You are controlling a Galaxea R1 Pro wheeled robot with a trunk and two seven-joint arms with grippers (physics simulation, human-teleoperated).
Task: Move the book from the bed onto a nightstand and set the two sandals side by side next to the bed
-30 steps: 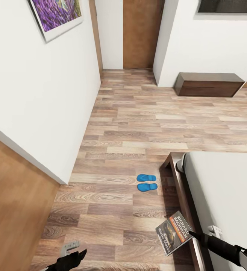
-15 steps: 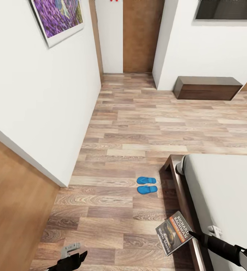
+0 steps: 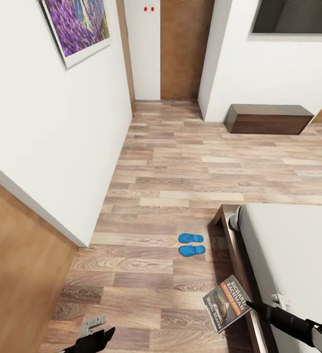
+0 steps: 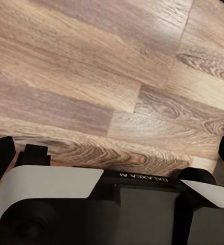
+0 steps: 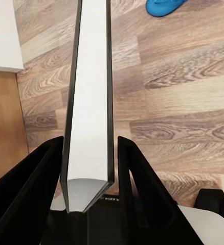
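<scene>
My right gripper is shut on the book, a dark paperback with an orange band, held above the floor beside the bed frame. In the right wrist view the book's white page edge stands between the fingers of the right gripper. The two blue sandals lie side by side on the floor near the bed's corner; one sandal also shows past the book. My left gripper hangs open over bare floor. The grey mattress is bare. The nightstand is out of view.
A white wall corner and a light-brown wooden panel stand on the left. A low dark cabinet sits against the far wall under a dark screen. A brown door closes the hallway. Open plank floor lies between.
The whole head view has shifted, so the camera moved: sandals and bed corner sit slightly lower in the picture. Both grippers and the held book keep their places in the view.
</scene>
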